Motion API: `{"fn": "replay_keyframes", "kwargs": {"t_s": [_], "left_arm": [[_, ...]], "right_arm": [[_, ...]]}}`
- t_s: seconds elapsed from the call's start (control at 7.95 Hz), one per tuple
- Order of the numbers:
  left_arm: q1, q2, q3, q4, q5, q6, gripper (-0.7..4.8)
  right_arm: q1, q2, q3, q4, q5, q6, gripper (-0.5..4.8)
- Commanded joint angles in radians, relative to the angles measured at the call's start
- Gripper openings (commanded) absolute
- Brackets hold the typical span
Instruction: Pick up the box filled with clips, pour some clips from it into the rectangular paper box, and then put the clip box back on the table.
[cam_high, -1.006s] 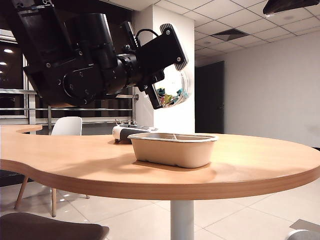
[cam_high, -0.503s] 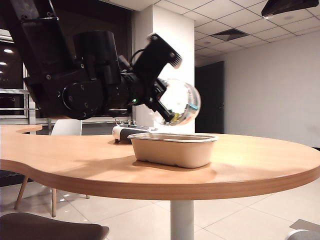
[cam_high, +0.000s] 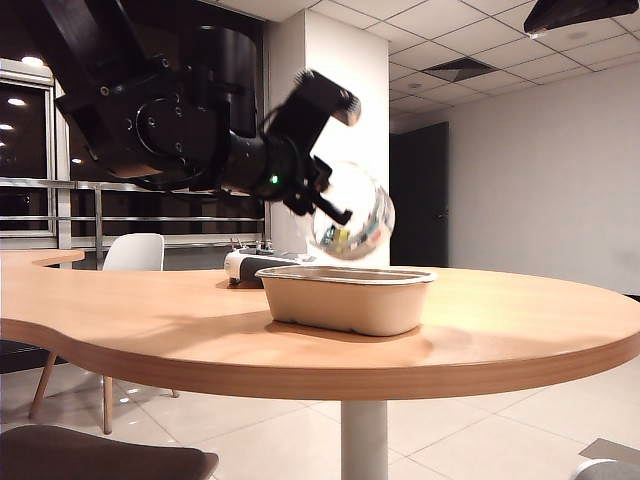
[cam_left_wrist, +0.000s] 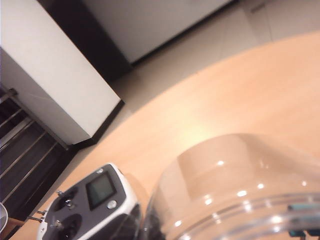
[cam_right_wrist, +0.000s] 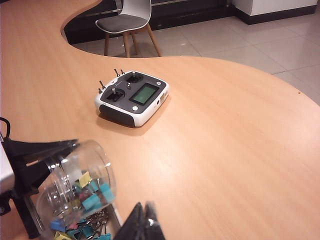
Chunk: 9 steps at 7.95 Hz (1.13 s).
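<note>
Since the earlier frame the left arm's wrist has rolled, swinging the jar (cam_high: 350, 212) from high and sideways to a steep tilt just above the tray. Table (cam_high: 500, 330): light wood, carries the beige tray (cam_high: 345, 298) and a white remote controller (cam_right_wrist: 132, 96) behind it. Left gripper (cam_high: 325, 200) is clamped on the jar, held in the air; coloured clips (cam_right_wrist: 90, 197) sit inside. Right gripper (cam_right_wrist: 145, 220) hangs over the table beside the jar, fingers together, holding nothing.
</note>
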Motion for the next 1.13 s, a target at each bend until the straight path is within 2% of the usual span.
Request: {"fn": "replay_keyframes", "kwargs": {"t_s": [0.13,0.38,0.75,0.88,1.13], "left_arm": [[-0.001,0.089,-0.021,0.501,0.029,0.120,-0.06],[-0.003,0.143,-0.022,0.508,0.066,0.139,-0.06],[-0.033,0.152,-0.021,0.521,0.080,0.210,-0.06],[-0.027,0.172,-0.006,0.521,0.081,0.081,-0.06],[-0.024,0.181,-0.004,0.521,0.067,0.103,-0.06]], "right_arm": [[0.001,-0.004,0.005,0.017,-0.005,0.000,-0.01],[0.001,-0.003,0.004,0.016,-0.005,0.000,-0.01],[0.001,-0.003,0.004,0.010,-0.005,0.000,-0.01],[0.001,-0.003,0.004,0.009,-0.006,0.000,-0.01],[0.001,-0.003,0.004,-0.017,-0.005,-0.001,-0.01]]}}
